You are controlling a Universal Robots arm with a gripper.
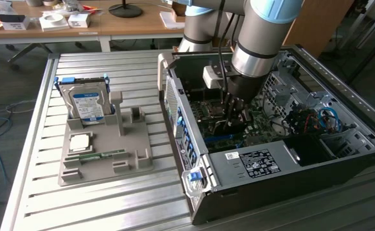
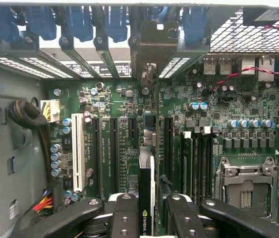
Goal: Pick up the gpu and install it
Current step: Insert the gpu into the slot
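Here the gpu [image 2: 146, 188] stands edge-on over the motherboard [image 2: 109, 104].

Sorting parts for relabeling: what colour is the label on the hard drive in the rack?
Blue and white; the hard drive shows best in the exterior view.

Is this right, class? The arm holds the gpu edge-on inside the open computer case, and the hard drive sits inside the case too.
One thing is wrong. The exterior view shows the hard drive standing in the grey holder outside the computer case. The fingers do hold the gpu edge-on inside it.
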